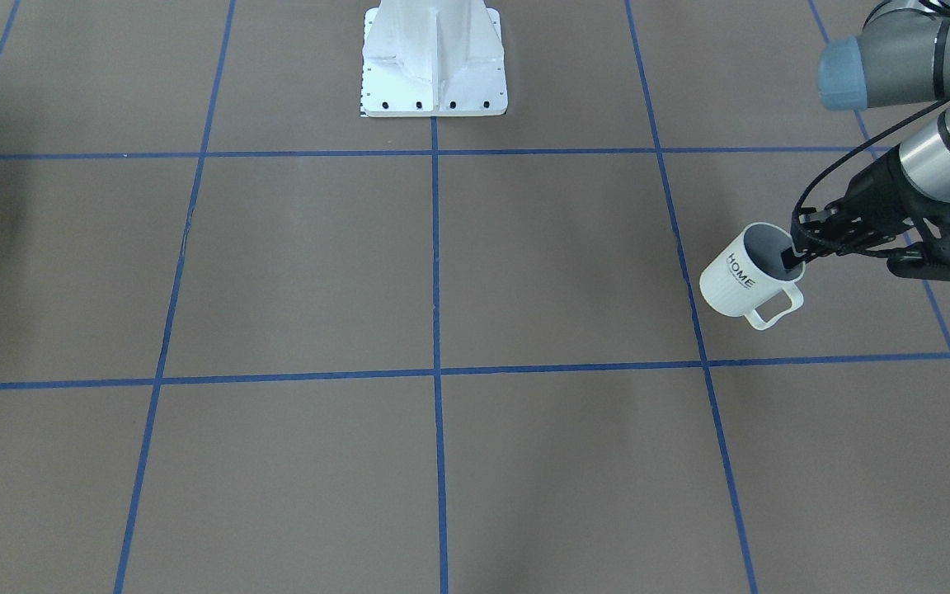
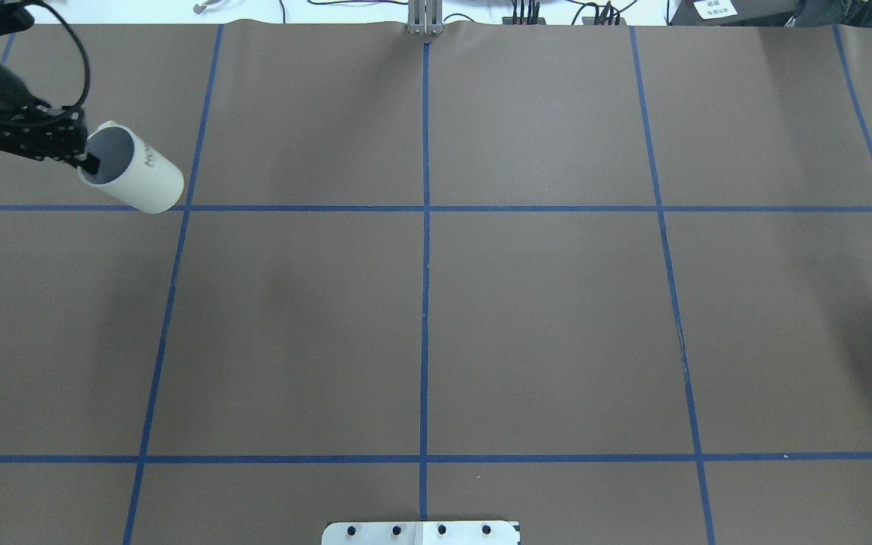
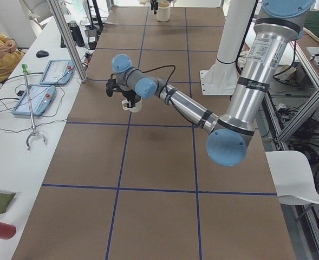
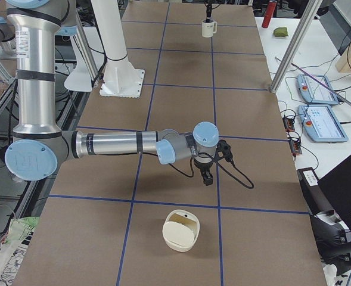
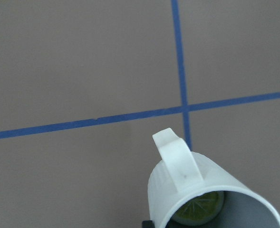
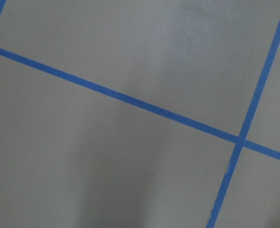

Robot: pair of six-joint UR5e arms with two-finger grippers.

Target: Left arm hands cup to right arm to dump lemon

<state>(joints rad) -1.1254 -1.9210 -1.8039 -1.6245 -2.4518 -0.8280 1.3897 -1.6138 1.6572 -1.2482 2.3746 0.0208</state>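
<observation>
Gripped at the rim by the left gripper (image 1: 797,252): the cup (image 1: 743,280), one finger down inside the mouth, the other outside on the wall, jaws closed onto it. Hangs tilted over the table (image 1: 442,272), mouth turned up toward the gripper, "HOME" print on the side, squared handle pointing to the operators' side in front view. Seems lifted off the surface, w/ a shadow under it in left side view. Located near the table's left end, close to a crossing of blue tape lines (image 5: 183,108). Seen inside at the bottom, in left wrist view: the lemon (image 5: 199,209), yellow-green, cut face w/ radial lines, partly hidden by the rim.

Stretched low over the opposite end of the table: right arm (image 4: 109,143), w/ right gripper (image 4: 206,177) pointing down at the surface. Cannot tell if open or closed, as shown in side view only. Near it but apart, on the table: cream-coloured tub (image 4: 176,238). In right wrist view only brown surface and tape lines.
</observation>
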